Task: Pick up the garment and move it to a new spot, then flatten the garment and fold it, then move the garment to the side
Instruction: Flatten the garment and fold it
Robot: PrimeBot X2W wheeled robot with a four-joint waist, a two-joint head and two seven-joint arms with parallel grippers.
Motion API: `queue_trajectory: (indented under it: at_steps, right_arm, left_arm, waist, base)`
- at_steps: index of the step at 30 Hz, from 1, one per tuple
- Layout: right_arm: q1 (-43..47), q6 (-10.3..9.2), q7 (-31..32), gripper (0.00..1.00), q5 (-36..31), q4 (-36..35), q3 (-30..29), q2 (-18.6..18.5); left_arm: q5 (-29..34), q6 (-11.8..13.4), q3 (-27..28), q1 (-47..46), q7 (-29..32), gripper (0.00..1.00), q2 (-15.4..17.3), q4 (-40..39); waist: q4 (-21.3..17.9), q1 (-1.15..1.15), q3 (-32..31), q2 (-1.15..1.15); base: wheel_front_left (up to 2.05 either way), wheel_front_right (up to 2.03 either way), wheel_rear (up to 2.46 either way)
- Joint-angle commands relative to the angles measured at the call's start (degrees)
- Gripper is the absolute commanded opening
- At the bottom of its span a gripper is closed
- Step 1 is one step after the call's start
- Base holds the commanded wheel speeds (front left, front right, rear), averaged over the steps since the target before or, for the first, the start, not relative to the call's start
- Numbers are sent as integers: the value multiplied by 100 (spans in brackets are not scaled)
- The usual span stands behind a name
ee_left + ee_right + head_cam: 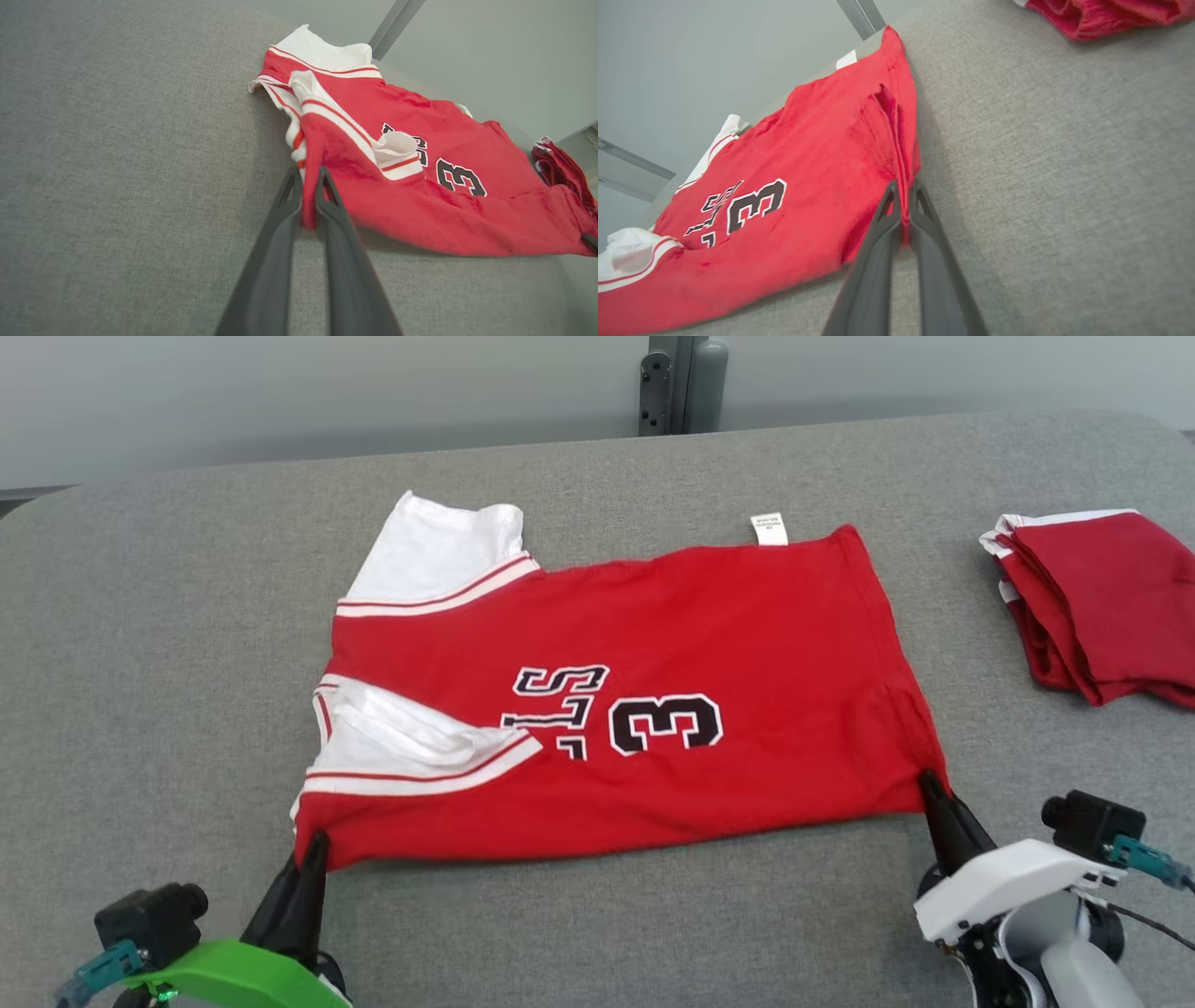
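While mere tips overhead, left end effector [308,172] and right end effector [904,185] tight on jersey [747,635] corners close-up.

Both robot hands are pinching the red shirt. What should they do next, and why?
Probably pull both corners toward the near edge to draw the shirt out flat, then let go. The left gripper and right gripper are each shut on a near corner of the red shirt, which lies mostly flat.
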Motion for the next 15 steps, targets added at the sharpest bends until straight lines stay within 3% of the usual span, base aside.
queue_trajectory:
  at_steps: [1,6,14,15]
  right_arm:
    - [223,-2,114,0,22,-188,-104,-59]
    - [820,-2,520,0,-53,-832,-476,-27]
    - [1171,-2,804,0,-221,-1142,-735,142]
    - [1175,-2,809,0,-243,-1145,-752,155]
  left_arm:
    - [70,81,-14,180,86,0,124,-147]
    - [-43,240,-143,666,502,0,303,-561]
    - [-284,341,-229,992,635,0,149,-451]
    - [-295,330,-230,994,617,9,129,-413]
  waist:
    - [4,0,-9,0]
    - [-9,0,-9,0]
    - [-75,0,82,0]
    - [-83,0,91,0]
  base:
    - [0,0,0]
    - [0,0,0]
    - [0,0,0]
    - [0,0,0]
